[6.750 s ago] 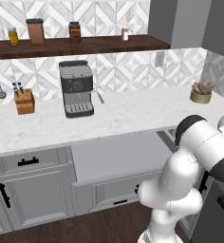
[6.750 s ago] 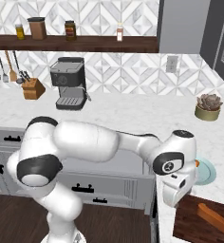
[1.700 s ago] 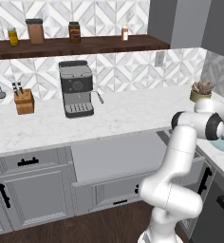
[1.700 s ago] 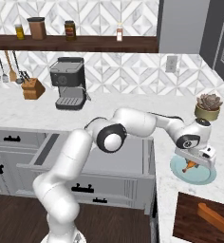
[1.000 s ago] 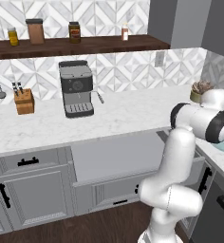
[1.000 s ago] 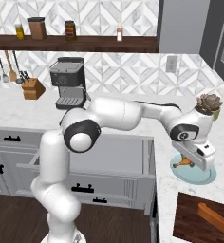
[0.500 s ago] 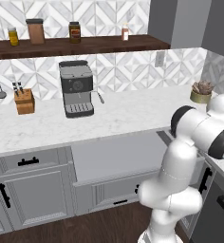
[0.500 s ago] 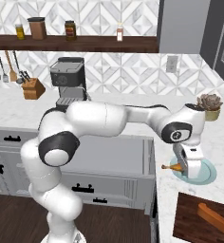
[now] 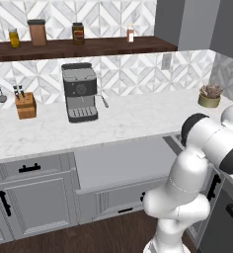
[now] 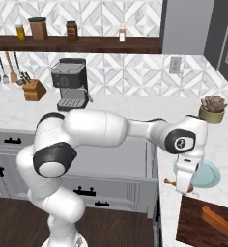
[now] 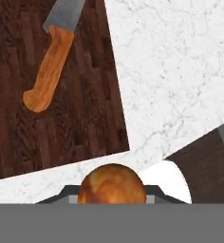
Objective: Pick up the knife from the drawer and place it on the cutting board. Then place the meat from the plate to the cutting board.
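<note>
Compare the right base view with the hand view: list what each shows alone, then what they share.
Right base view alone: the plate, the open drawer, the coffee machine and the potted plant.
Hand view alone: the knife's grey blade and the round end of the meat up close.
Shared: the dark cutting board, the knife lying on it, and the hand shut on the meat above the marble counter.

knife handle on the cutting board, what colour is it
Orange-brown, with a grey blade; the knife shows best in the hand view.
</note>
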